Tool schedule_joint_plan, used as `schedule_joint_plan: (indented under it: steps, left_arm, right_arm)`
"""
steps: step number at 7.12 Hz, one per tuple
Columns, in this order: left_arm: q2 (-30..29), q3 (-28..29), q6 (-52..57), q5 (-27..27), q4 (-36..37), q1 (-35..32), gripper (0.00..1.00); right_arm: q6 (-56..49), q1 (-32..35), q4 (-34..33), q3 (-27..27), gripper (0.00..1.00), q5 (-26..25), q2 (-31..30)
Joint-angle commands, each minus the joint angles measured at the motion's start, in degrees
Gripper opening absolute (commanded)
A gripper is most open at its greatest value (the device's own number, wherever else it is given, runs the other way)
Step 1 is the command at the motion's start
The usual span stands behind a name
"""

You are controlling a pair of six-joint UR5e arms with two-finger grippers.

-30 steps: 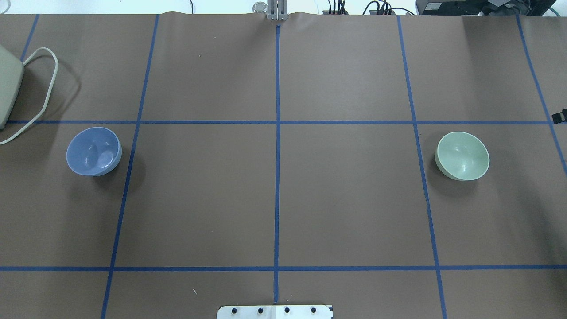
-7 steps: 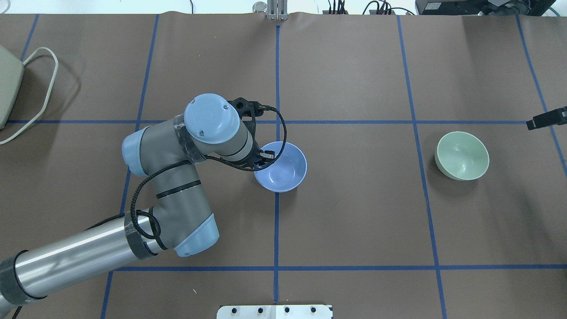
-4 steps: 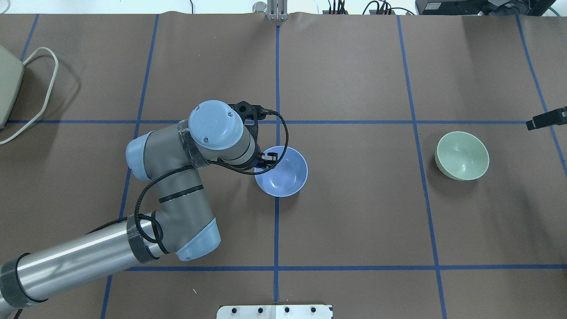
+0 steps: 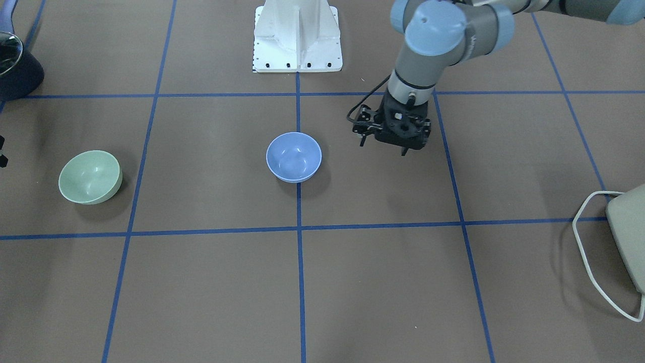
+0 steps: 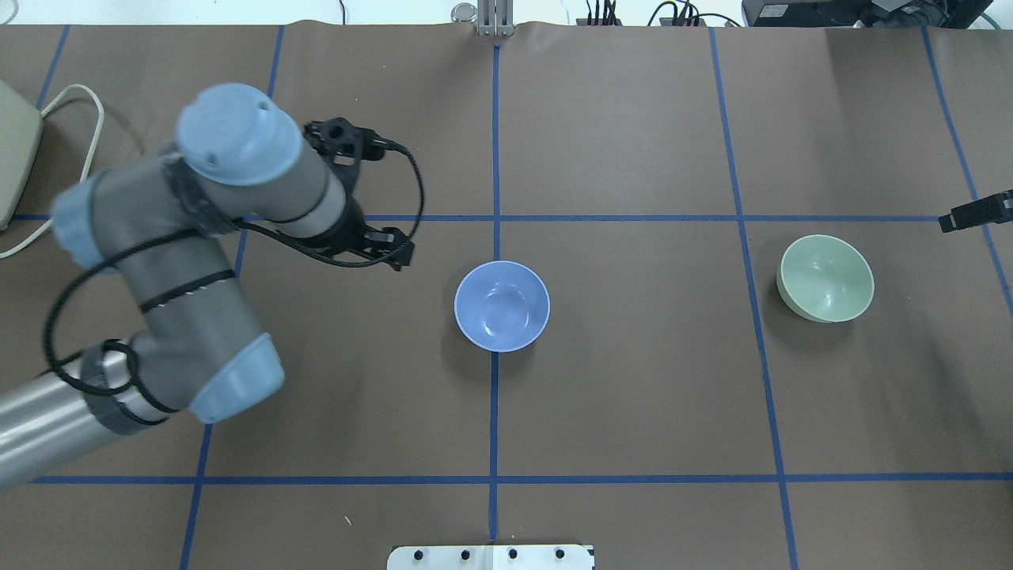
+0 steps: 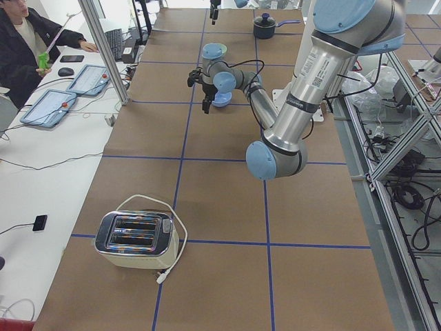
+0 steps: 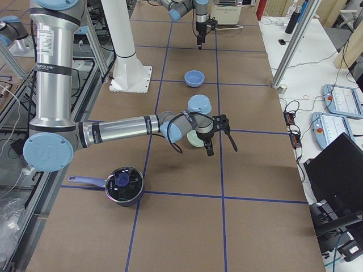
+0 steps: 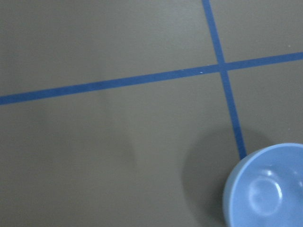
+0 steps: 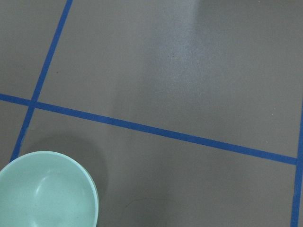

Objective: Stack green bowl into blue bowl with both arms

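The green bowl [image 5: 827,279] stands upright on the right part of the table, well apart from the blue bowl [image 5: 502,305]. The blue bowl sits at the middle, on the central tape line [image 5: 493,412]. The right gripper [image 7: 222,148] hovers just beside the green bowl, a little farther and more to the right, so the bowl lies to its left and nearer to the robot. Its jaws are wide open. This arm is clearly the closer one. The left gripper [image 4: 382,148] is left of the blue bowl, with jaws apart and holding nothing.
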Motion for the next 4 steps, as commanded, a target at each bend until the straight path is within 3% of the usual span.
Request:
schedule_joint_plan:
  steps: [1, 2, 4]
  left_arm:
    - [17.1, -7.1, 26.7, -8.9, 1.4, -15.8, 0.98]
    - [23.3, -5.4, 41.9, -13.3, 1.8, -27.1, 0.98]
    - [26.2, 3.6, 63.6, -15.7, 3.3, -43.8, 0.98]
  right_arm:
    - [0.1, -1.0, 4.7, -0.2, 1.0, 0.6, -0.7]
    - [0.7, -1.9, 5.3, -0.1, 1.0, 0.8, -0.8]
    - [4.6, -4.4, 6.1, -0.1, 1.0, 0.3, -0.3]
